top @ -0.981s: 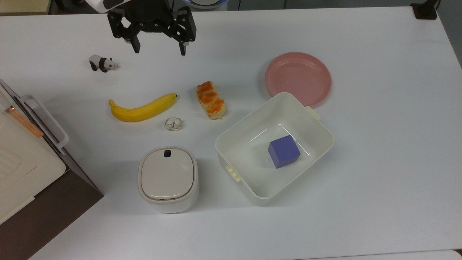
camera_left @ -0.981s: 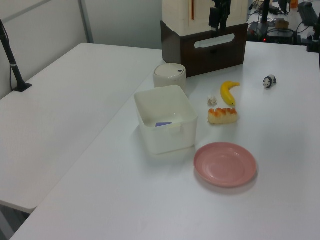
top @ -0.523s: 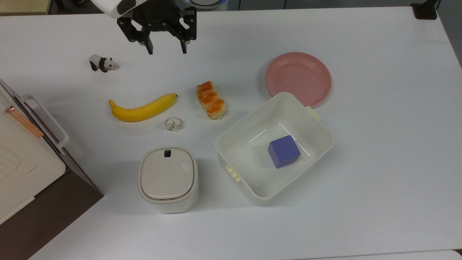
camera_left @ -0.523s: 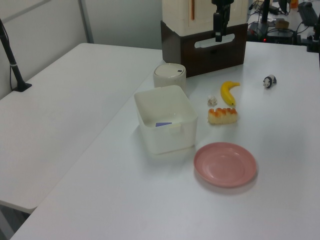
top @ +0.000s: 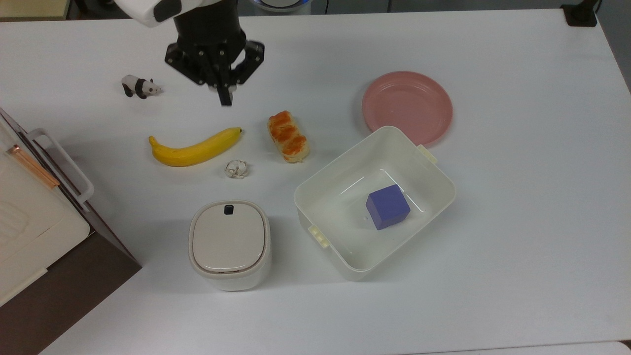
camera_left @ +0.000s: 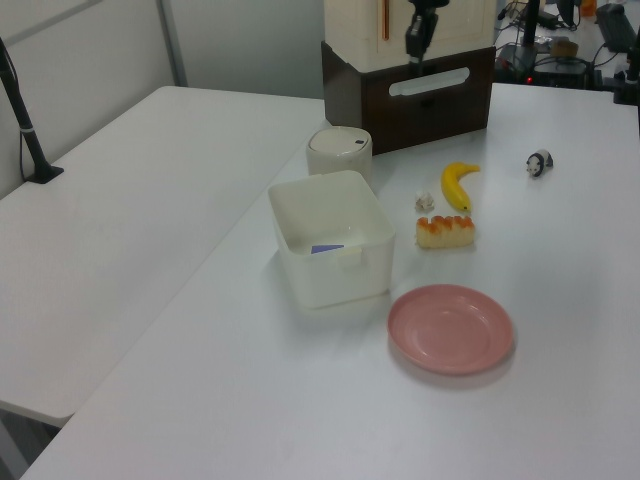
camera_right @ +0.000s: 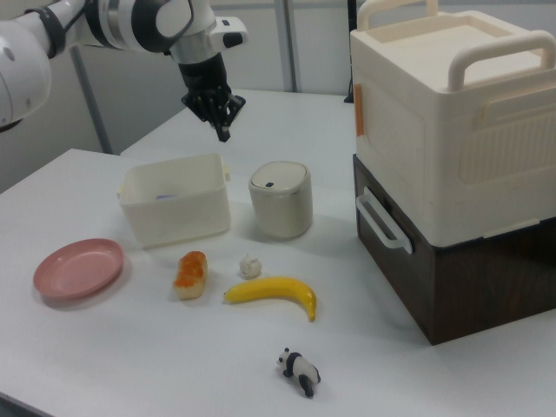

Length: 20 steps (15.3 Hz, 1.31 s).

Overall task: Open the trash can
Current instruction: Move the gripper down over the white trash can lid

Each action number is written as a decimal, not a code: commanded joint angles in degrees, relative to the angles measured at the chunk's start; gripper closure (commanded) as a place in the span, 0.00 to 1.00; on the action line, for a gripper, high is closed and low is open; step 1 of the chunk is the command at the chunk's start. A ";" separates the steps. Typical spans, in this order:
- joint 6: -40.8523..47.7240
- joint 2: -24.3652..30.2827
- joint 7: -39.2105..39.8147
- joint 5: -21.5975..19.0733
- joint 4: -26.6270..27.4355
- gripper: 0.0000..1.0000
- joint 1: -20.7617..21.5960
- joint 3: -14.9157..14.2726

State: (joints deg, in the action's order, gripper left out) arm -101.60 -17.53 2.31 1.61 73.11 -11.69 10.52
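Gripper: the black gripper [top: 226,98] hangs above the table's [top: 517,207] far edge in the top view, fingers pressed together into one point, holding nothing.
Trash can: the trash can [top: 229,244] stands lid down toward the near edge, its black button [top: 228,209] on the rim facing the banana [top: 194,147].
Neighbours: the white tub [top: 345,256] with a purple cube [top: 387,206] sits just beside it.

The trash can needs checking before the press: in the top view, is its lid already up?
No, the beige lid lies flat and shut on the trash can, its black button uncovered.
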 commanded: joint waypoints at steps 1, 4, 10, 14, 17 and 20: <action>-8.77 -1.70 -6.77 2.33 1.42 1.00 0.44 -0.14; -10.90 -3.90 -10.47 4.89 1.24 1.00 1.49 -0.06; -16.33 -10.23 -17.58 12.00 1.15 1.00 4.92 -0.06; -21.35 -11.82 -21.29 15.34 1.06 1.00 5.10 -0.14; -21.62 -12.08 -21.47 15.88 1.06 1.00 5.02 -0.23; -21.71 -12.44 -21.47 16.76 1.06 1.00 4.93 -0.41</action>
State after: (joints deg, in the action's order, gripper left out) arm -122.16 -29.89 -17.43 16.73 73.77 -7.05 10.57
